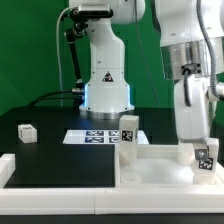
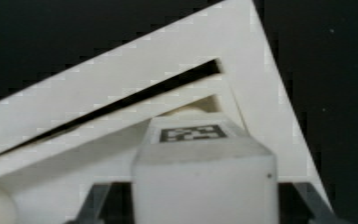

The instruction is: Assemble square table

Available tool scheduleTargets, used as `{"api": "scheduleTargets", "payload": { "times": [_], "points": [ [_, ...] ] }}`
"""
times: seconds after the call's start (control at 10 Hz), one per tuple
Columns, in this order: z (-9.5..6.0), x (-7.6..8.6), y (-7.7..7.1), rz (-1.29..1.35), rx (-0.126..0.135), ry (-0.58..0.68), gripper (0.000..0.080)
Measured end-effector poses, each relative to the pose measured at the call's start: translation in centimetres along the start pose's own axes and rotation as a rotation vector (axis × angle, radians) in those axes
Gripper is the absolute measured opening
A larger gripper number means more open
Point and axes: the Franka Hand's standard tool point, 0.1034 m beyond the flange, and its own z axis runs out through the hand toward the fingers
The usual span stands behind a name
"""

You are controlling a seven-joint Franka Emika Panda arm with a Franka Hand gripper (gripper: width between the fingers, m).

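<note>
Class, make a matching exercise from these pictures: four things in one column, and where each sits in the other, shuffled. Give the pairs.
Things:
1. loose leg
2. upright leg
3. held leg
4. marker board

Places:
A. between the fingers of the gripper
B. flat on the black table, in front of the robot's base
C. alone on the black table, at the exterior view's left
D. standing at the rim of the tabletop

Pairs: 1-C, 2-D, 3-A, 4-B

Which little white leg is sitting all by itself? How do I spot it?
Find the black table, then the marker board lying flat on it. Toward the exterior view's left sits a lone leg, a small white tagged block, the only leg away from the tabletop.
</note>
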Motion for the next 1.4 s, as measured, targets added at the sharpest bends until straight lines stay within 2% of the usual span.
{"api": "scheduleTargets", "payload": {
  "times": [0.1,0.2,0.3,0.4,0.5,0.7,0.8,0.9,1.0,1.1,1.4],
  "points": [
    [-0.1,0.2,-0.1,0.04,0.002,0.004,0.0295],
    [0.1,0.2,0.0,0.104,-0.001,0.006,0.0411],
    [0.2,0.2,0.0,0.071,-0.002,0.006,0.0411],
    [0.2,0.3,0.1,0.071,-0.002,0.007,0.0547],
    [0.2,0.3,0.1,0.071,-0.003,0.007,0.0628],
    [0.1,0.3,-0.1,0.058,0.002,0.005,0.0643],
    [-1.8,0.5,-0.4,-0.009,0.026,-0.018,0.0649],
    [-4.4,1.3,-0.3,-0.029,0.04,-0.045,0.0649],
    [-5.1,1.8,-0.5,-0.021,0.045,-0.051,0.0649],
    [-4.6,2.0,-0.8,-0.02,0.043,-0.044,0.0649],
    [-4.3,2.1,-0.7,-0.021,0.041,-0.04,0.0649]
  ]
}}
